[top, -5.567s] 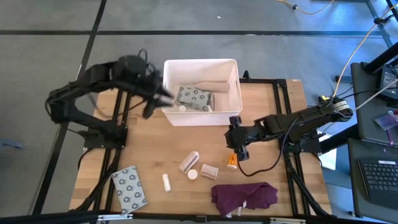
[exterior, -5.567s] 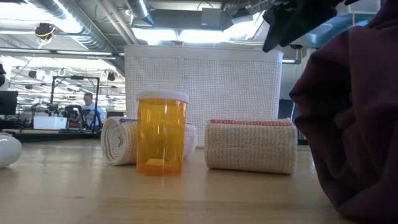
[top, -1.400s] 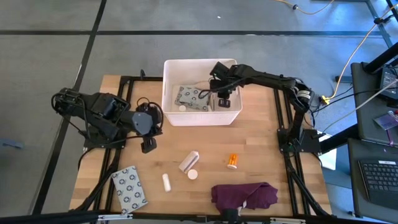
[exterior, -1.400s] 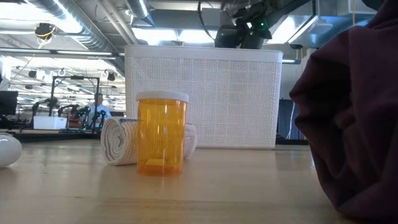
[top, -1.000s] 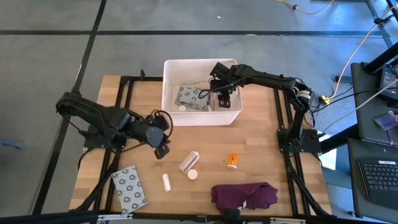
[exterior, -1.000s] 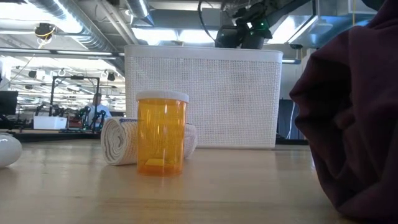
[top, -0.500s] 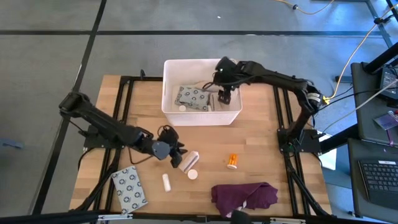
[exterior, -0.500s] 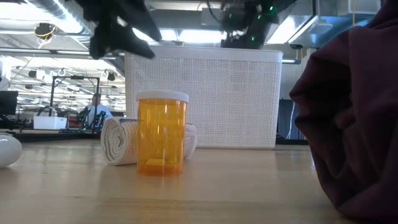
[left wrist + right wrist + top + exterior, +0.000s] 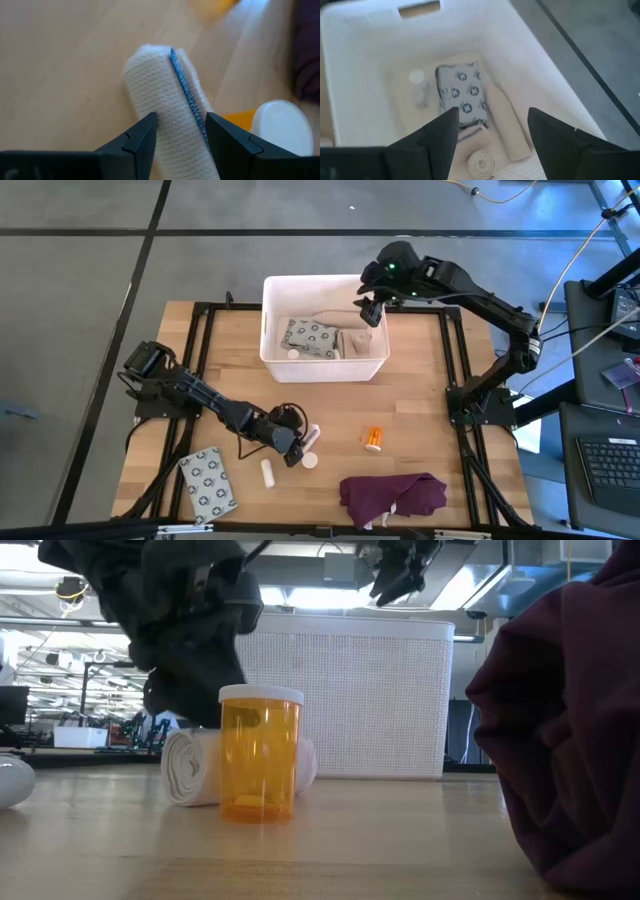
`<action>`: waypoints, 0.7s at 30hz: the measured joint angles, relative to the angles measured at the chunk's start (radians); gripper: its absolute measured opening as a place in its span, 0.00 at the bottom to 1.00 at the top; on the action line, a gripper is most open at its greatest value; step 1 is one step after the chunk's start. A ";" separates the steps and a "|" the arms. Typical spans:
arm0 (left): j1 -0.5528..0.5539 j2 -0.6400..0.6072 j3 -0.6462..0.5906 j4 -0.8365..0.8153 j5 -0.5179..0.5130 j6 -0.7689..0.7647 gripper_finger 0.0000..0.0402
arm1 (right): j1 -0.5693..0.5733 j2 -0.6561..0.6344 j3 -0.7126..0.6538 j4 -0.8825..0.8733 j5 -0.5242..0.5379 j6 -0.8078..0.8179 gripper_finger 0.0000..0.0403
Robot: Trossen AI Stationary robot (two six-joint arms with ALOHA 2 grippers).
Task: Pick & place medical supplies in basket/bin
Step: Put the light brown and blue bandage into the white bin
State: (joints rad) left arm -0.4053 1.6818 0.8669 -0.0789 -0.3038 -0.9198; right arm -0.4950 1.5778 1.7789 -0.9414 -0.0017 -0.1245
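Bandage roll, white with a blue edge stripe, lies on the wooden table between the spread fingers of the left gripper, not yet clamped; an orange pill bottle lies just beyond. Right gripper hangs open above the white basket, packets and rolls below it

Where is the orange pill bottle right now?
In the high view the orange pill bottle lies on the wooden table, right of the white roll, above the purple cloth.
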 joint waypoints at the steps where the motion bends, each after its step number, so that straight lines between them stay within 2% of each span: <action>1: 0.000 0.008 0.000 0.004 0.015 -0.001 0.40 | 0.000 -0.007 0.003 0.000 0.000 0.014 0.59; 13: 0.002 0.035 0.002 0.051 0.103 0.029 0.39 | 0.002 -0.032 0.005 -0.058 0.000 0.083 0.59; 21: 0.007 0.036 0.002 0.057 0.124 0.041 0.23 | 0.002 -0.032 0.005 -0.074 -0.001 0.097 0.59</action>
State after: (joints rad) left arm -0.3986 1.7177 0.8691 -0.0216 -0.1795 -0.8783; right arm -0.4931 1.5463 1.7844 -1.0157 -0.0029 -0.0273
